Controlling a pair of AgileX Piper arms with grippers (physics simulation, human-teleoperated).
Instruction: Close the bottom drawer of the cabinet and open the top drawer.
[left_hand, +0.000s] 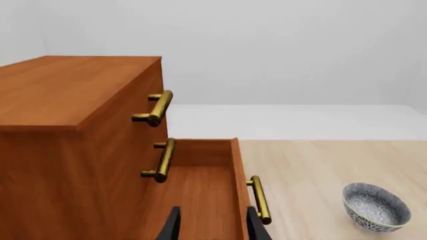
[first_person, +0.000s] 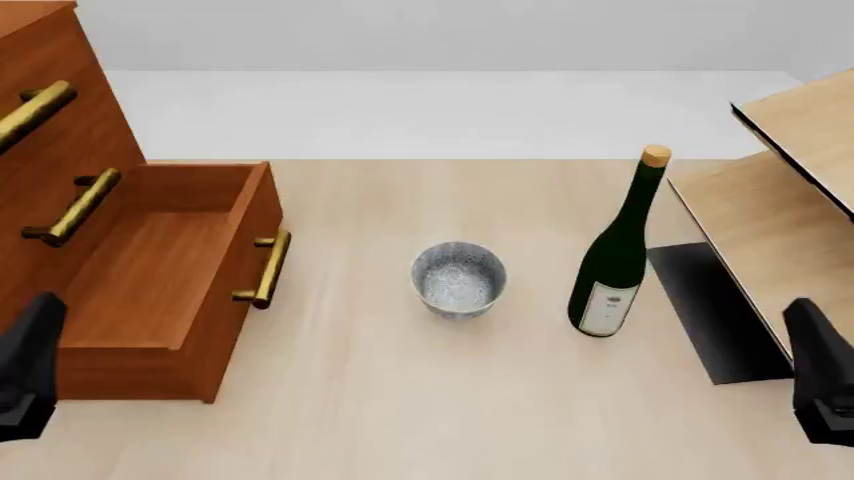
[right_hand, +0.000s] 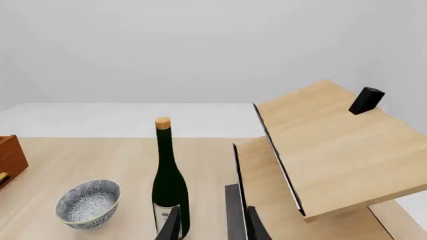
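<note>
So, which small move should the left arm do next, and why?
Probably bring the left end effector forward to the front panel of the bottom drawer, beside its brass handle, ready to push. That drawer stands pulled out of the cabinet, while the top drawer is shut, and the end effector touches nothing.

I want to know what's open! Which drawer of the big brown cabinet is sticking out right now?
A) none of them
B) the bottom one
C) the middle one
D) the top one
B: the bottom drawer is pulled out from the cabinet so you can see inside its empty wooden box, while the top drawer and the middle one sit flush with the front.
</note>
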